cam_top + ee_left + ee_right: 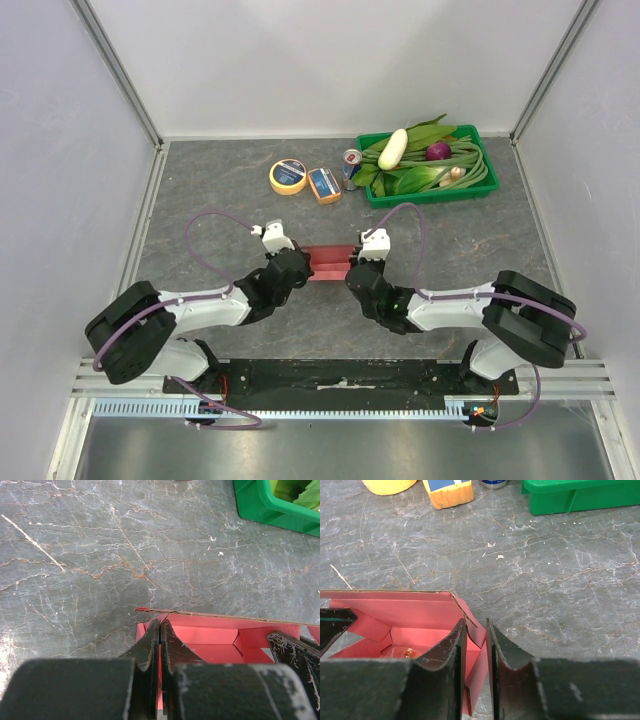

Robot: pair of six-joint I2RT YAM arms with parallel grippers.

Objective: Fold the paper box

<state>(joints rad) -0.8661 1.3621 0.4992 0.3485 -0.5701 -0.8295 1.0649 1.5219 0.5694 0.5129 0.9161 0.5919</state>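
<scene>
The pink-red paper box (328, 263) stands as a shallow open box on the table's middle, between both arms. My left gripper (302, 264) is at its left end. In the left wrist view the left gripper (160, 622) is shut on the box's (220, 635) end wall, with red card pinched between the fingers. My right gripper (352, 270) is at the box's right end. In the right wrist view the right gripper (475, 622) stands a little open, straddling the box's (400, 612) right end wall, which leans on the inner finger with a gap beside it.
A green tray (430, 197) of vegetables stands at the back right. Left of it are a can (352, 168), a blue-and-orange box (324, 185) and a yellow tape roll (288, 176). Something small and golden (408, 652) lies inside the paper box.
</scene>
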